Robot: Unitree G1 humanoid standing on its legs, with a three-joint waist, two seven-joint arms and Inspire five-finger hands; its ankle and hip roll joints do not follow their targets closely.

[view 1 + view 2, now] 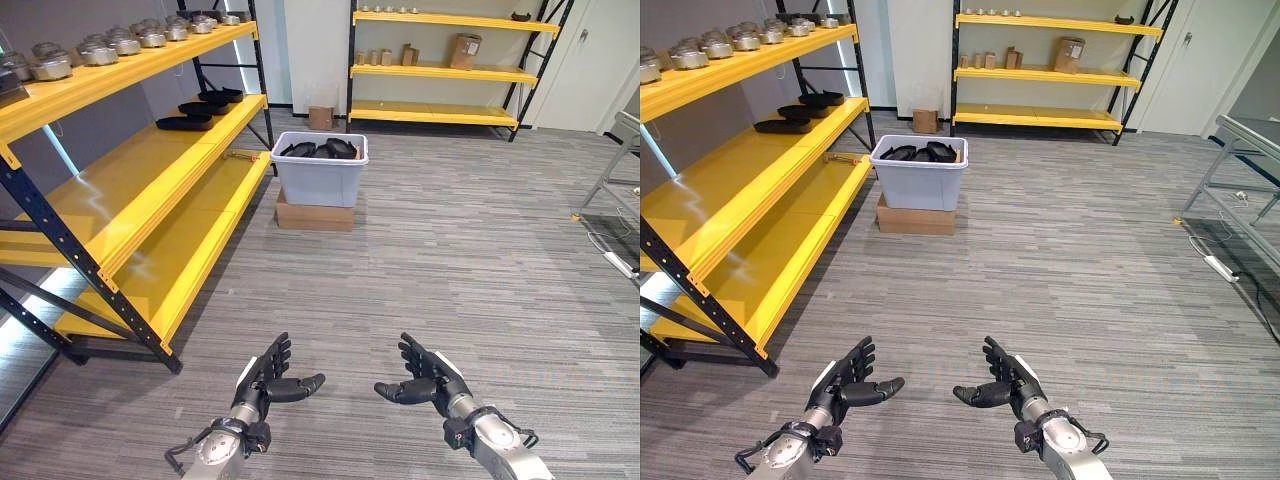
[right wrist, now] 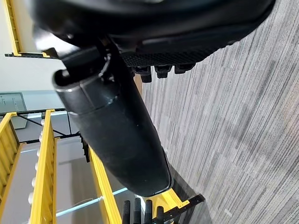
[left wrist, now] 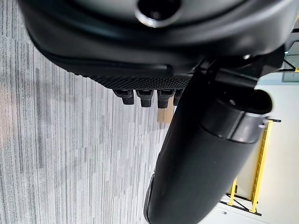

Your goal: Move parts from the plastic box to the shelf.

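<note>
1. I see grey striped floor (image 1: 460,250), yellow shelf (image 1: 150,200) at 10 o'clock.
2. Plastic box (image 1: 319,170) of black parts (image 1: 320,150) sits at 12, on a cardboard box (image 1: 314,215).
3. Left hand (image 1: 262,385) and right hand (image 1: 428,382) at 6, fingers released, empty.

A broad stretch of bare grey carpet (image 1: 450,260) is seen across the centre and right of the frame. The left side is taken up by the yellow shelf (image 1: 150,190), its dark posts planted at lower left. In the upper middle the way is blocked by the plastic box (image 1: 320,168), set on a cardboard box (image 1: 314,214) just beside the shelf's end. A metal frame (image 1: 615,170) is seen at the right edge.
</note>
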